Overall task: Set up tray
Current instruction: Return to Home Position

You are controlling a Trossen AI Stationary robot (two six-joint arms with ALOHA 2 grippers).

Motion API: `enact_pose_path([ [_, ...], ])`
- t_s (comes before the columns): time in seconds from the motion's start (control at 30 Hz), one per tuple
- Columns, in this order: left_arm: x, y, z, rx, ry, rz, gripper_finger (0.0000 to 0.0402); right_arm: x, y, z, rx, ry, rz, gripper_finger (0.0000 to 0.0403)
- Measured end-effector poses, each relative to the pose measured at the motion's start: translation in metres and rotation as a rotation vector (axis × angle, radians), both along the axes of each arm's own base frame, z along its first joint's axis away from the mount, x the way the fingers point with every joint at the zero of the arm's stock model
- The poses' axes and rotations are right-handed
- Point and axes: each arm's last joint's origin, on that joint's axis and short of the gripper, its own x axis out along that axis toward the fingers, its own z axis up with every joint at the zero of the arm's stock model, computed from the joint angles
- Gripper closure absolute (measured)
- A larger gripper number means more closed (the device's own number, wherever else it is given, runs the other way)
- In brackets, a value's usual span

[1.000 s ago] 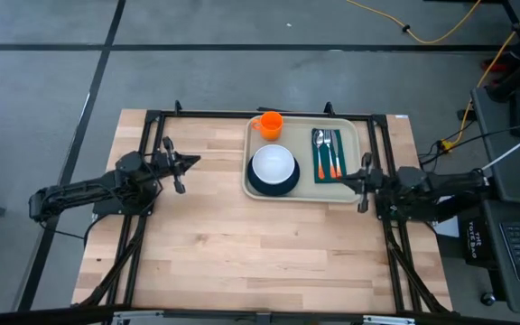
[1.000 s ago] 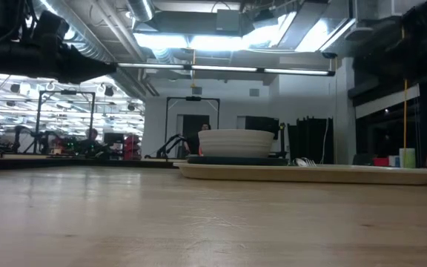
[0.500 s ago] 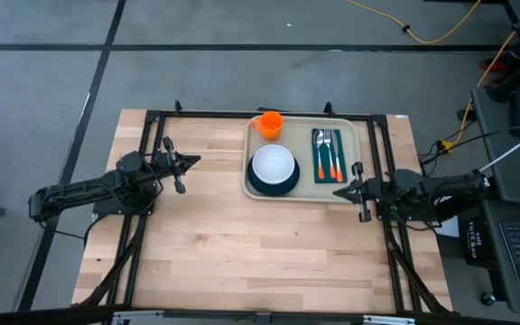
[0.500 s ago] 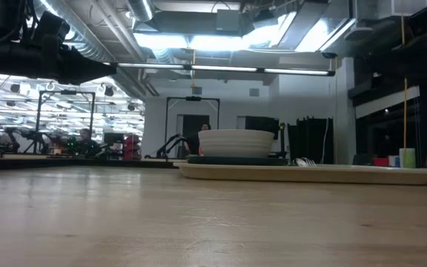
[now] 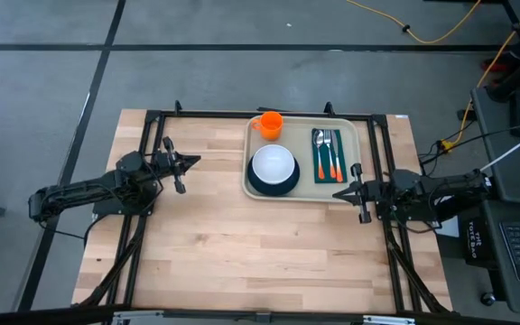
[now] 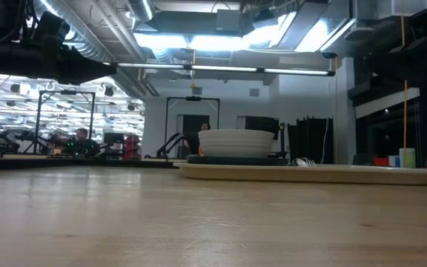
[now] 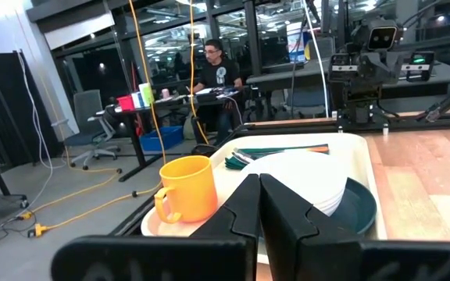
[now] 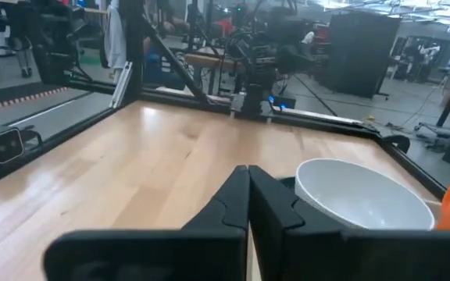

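The beige tray (image 5: 350,135) lies flat at the table's far middle; its rim (image 6: 310,173) also shows in the low view. On it stand an orange cup (image 5: 270,124), a white bowl (image 5: 273,164) on a dark teal plate (image 5: 262,189), and a dark green napkin (image 5: 319,173) carrying cutlery (image 5: 329,153). My left gripper (image 5: 194,161) is shut, left of the tray and pointing at it. In its wrist view the left gripper (image 7: 258,191) faces the cup (image 7: 187,187) and the bowl (image 7: 303,178). My right gripper (image 5: 336,191) is shut over the tray's near right corner; in its wrist view the right gripper (image 8: 248,183) points past the bowl (image 8: 362,195).
Bare wood (image 5: 242,244) fills the table's near half and the left side. A dark metal frame (image 5: 242,114) runs along the far edge and down both sides. Beyond the table a person (image 7: 219,74) sits at a desk.
My right gripper has drawn back from the tray's right side toward the table's near edge and now points left at the tray's near right corner. It then kept still. The tray and the things on it have stayed where they were.
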Motion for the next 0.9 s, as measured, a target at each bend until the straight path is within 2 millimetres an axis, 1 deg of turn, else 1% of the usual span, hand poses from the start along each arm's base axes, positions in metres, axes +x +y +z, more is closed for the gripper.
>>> enact_pose_path([
  [0.27,0.0,0.0,0.0,0.0,0.0,0.0,0.0397,-0.0002,-0.0001,0.008,-0.008,-0.084,-0.001,0.0395],
  [0.4,0.0,0.0,0.0,0.0,0.0,0.0,0.0396,-0.0001,-0.0013,0.008,-0.041,-0.087,-0.045,0.0394],
  [0.63,0.0,0.0,0.0,0.0,0.0,0.0,0.0399,0.0,-0.0013,0.0069,0.067,-0.066,-0.043,0.0383],
  [0.9,0.0,0.0,0.0,0.0,0.0,0.0,0.0397,-0.0001,-0.0013,0.0071,0.145,-0.06,-0.041,0.0383],
])
